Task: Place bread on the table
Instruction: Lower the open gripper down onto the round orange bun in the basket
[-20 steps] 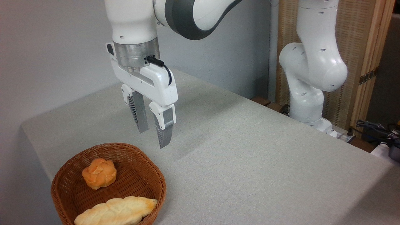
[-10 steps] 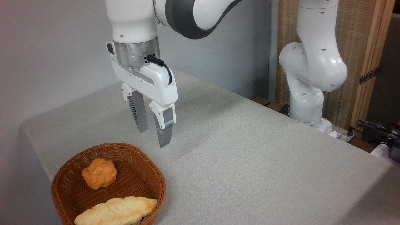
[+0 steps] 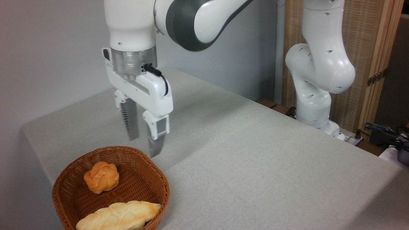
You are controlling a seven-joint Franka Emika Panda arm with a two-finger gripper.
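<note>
1. The bread [image 3: 101, 181] sits inside the wicker basket [image 3: 159, 182] on the counter [image 3: 255, 159].
2. A long pale loaf [image 3: 118, 216] lies just beside it.
3. The hand [image 3: 143, 145], fingers spread and empty, hangs above the basket's far rim.

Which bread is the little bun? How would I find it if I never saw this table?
Look at the grey table, near its front left corner, for the round brown wicker basket. The bun sits toward the basket's back. It is small, round and orange with a folded, rose-like top, unlike the long pale loaf in front of it.
</note>
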